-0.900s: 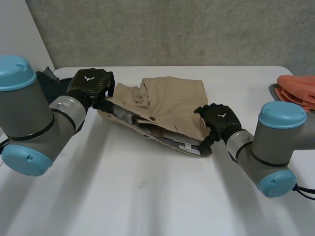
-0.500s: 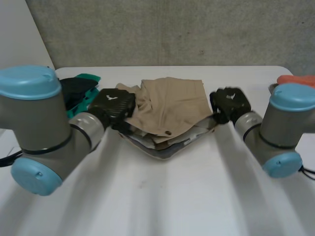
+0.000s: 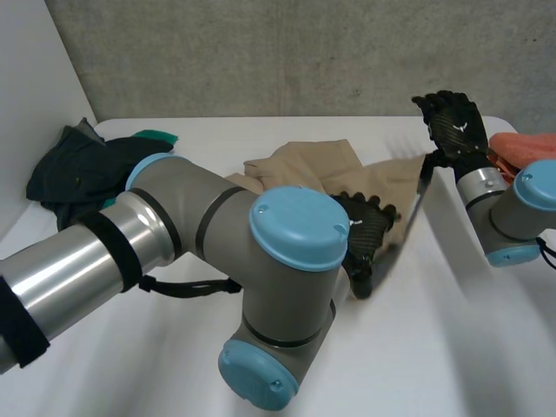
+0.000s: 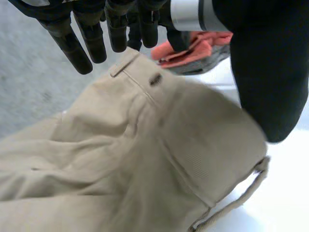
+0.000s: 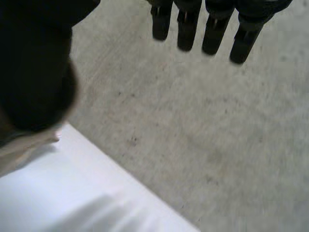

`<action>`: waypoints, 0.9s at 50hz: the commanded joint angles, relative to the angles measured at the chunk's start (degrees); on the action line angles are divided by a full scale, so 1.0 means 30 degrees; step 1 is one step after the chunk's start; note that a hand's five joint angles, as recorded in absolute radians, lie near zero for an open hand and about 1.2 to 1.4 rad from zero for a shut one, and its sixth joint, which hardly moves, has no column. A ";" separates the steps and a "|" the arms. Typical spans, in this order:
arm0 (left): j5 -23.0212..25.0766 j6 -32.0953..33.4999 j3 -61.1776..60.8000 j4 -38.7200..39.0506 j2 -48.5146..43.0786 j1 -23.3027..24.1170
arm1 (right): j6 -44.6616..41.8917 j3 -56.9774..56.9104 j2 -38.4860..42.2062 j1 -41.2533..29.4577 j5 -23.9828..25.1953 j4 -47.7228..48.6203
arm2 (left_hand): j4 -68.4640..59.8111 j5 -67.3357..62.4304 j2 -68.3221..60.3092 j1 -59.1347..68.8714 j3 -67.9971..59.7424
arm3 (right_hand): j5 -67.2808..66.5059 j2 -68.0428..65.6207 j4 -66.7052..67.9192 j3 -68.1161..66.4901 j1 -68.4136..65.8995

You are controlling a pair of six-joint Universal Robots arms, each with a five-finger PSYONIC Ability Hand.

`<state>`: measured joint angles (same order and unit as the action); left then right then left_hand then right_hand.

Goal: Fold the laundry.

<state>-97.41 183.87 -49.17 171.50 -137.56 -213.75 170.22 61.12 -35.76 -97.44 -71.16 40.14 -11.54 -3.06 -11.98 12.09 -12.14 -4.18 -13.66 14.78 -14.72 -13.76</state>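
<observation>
Left hand spread-fingered over tan trousers — right hand up high, fingers straight, apart.

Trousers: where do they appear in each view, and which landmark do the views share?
Head view: trousers mid-table, behind the left arm.
Left wrist view: trousers under the left hand.
Right wrist view: trousers, a tan edge beside the right hand.
Shared landmark: table.

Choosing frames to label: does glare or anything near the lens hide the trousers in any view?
Head view: no glare on the table, but the left arm covers much of the beige trousers. Left wrist view: evenly lit, left hand masks one side. Right wrist view: right hand blocks part of them.
</observation>
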 commanded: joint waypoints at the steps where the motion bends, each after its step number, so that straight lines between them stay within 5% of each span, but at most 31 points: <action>1: 0.0419 -0.1435 -0.0602 -0.1617 0.1962 -0.0553 | -0.0257 -0.0042 -0.2081 -0.0009 -0.1968 -0.6779 | 0.0512 0.1021 0.0660 -0.0695 0.0712 | 0.1395 0.1220 -0.1594 0.1573 0.1252; 9: 0.2234 -0.1817 -0.2126 -0.2000 0.6268 -0.3363 | -0.2247 -0.0598 -0.5509 -0.0565 -0.4723 -1.6040 | 0.0512 0.1021 0.0660 -0.0695 0.0712 | 0.1395 0.1220 -0.1594 0.1573 0.1252; 16: 0.4401 -0.0561 -0.2098 -0.2146 0.7474 -0.8430 | -0.2426 0.0191 -0.8468 -0.2467 -0.7448 -2.1170 | 0.0512 0.1021 0.0660 -0.0695 0.0712 | 0.1395 0.1220 -0.1594 0.1573 0.1252; 20: 0.6012 0.1956 -0.1630 -0.2117 0.6276 -1.1185 | -0.1899 0.1771 -0.9904 -0.4194 -0.8796 -2.2521 | 0.0512 0.1021 0.0660 -0.0695 0.0712 | 0.1395 0.1220 -0.1594 0.1573 0.1252; 26: 0.8004 0.7517 0.0329 -0.2291 0.2444 -1.4173 | -0.0321 0.5749 -1.1457 -0.7383 -1.0554 -2.2524 | 0.0512 0.1021 0.0660 -0.0695 0.0712 | 0.1395 0.1220 -0.1594 0.1573 0.1252; 30: 0.9086 0.9602 0.1531 -0.2993 0.0245 -1.4821 | 0.1230 0.7948 -1.1460 -0.9639 -1.0673 -2.1153 | 0.0512 0.1021 0.0660 -0.0695 0.0712 | 0.1066 0.0891 -0.1265 0.1244 0.0923; 36: 1.0058 1.0283 0.2385 -0.3113 -0.1256 -1.4969 | 0.2525 0.9742 -1.0114 -1.1931 -1.1346 -1.7166 | 0.0512 0.1021 0.0660 -0.0695 0.0712 | -0.0563 -0.0737 0.0363 -0.0385 -0.0705; 45: 1.0029 0.9199 0.1245 -0.1945 -0.0877 -1.4560 | 0.1386 0.8692 -0.6718 -1.2694 -1.4654 -1.2302 | 0.0512 0.1021 0.0660 -0.0695 0.0712 | -0.4418 -0.4593 0.4219 -0.4240 -0.4561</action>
<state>-66.97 213.65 -42.92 162.86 -141.57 -258.31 177.07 90.39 -61.76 -135.01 -109.46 -3.99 -11.54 -3.06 -11.81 12.09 -12.13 -7.46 -17.04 16.85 -17.13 -16.31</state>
